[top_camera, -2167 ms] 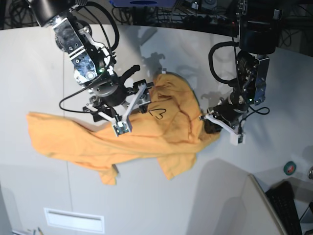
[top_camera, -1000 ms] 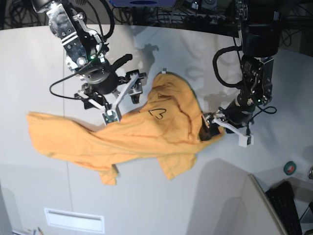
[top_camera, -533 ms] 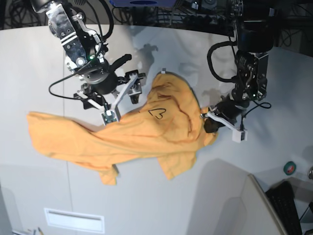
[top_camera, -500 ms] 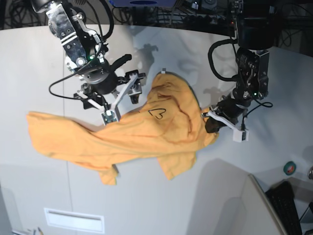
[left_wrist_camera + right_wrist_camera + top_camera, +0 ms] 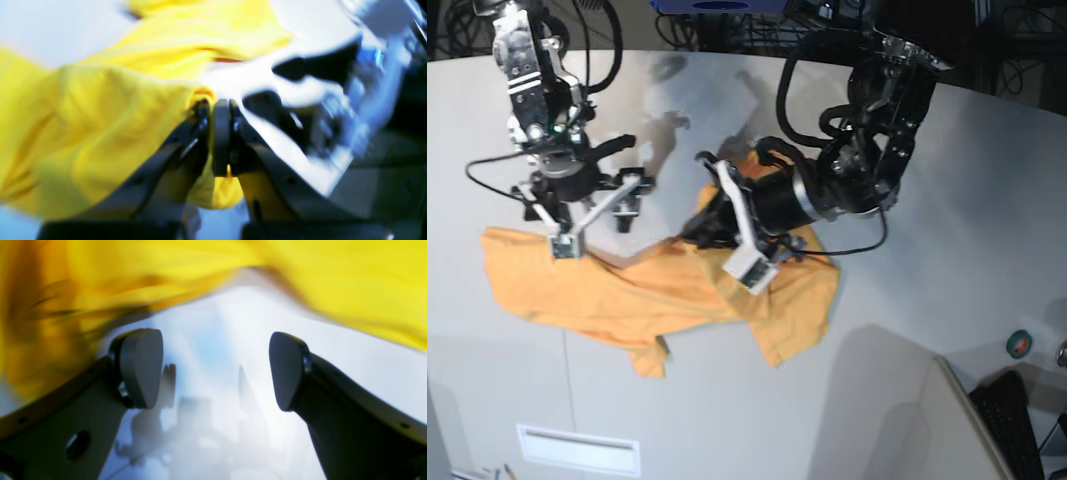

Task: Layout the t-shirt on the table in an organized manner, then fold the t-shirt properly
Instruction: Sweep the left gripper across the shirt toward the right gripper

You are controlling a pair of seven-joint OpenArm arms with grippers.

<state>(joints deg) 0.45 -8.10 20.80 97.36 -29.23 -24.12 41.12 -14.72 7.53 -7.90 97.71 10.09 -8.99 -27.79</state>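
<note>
Since a moment ago we've swung our left gripper, clamped on the t-shirt, toward frame centre, dragging soft, limp cloth across the table; right gripper gapes empty.

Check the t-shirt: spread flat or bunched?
Bunched. The t-shirt lies crumpled, one edge pinched in the shut left gripper.

Dark cables behind; black keyboard (lower right corner)
</note>
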